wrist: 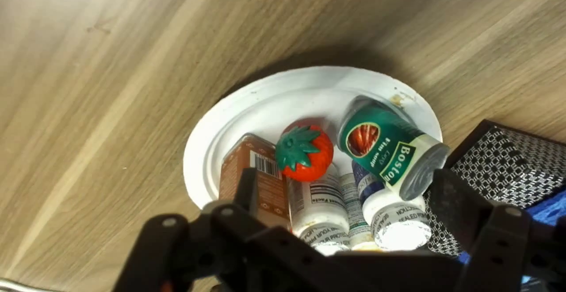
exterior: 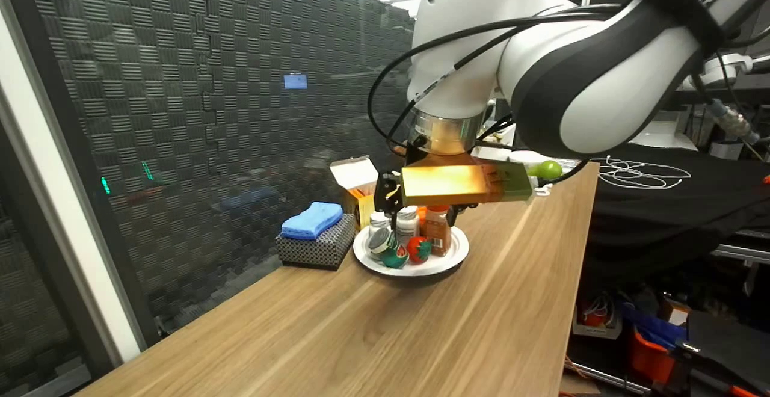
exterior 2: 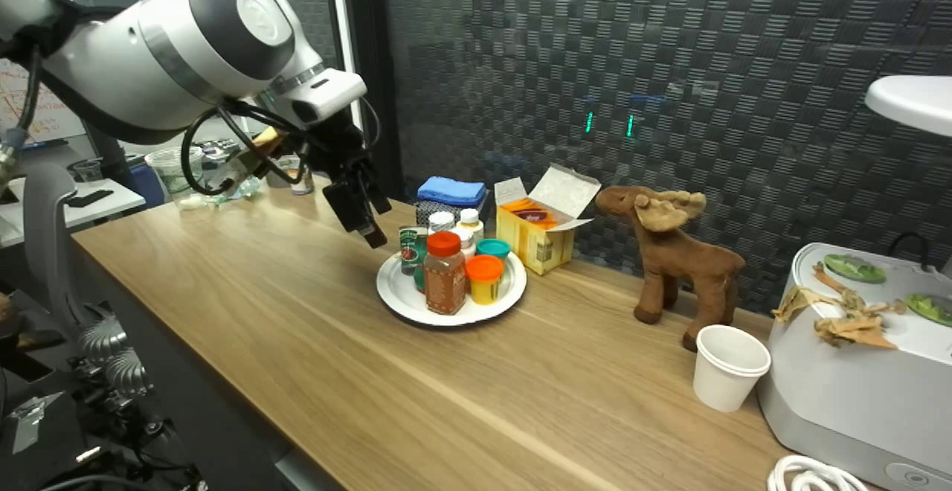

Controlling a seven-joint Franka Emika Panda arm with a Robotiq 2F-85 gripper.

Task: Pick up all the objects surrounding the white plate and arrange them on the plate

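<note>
One black hand (wrist: 347, 190), jaws wide apart, hung near the white plate (wrist: 283, 97). The plate held one green can (wrist: 384, 144), one red fruit (wrist: 305, 155), one red-capped bottle (exterior 2: 445, 281), three white bottles (wrist: 318, 203), two lidded tubs (exterior 2: 485, 290).
</note>
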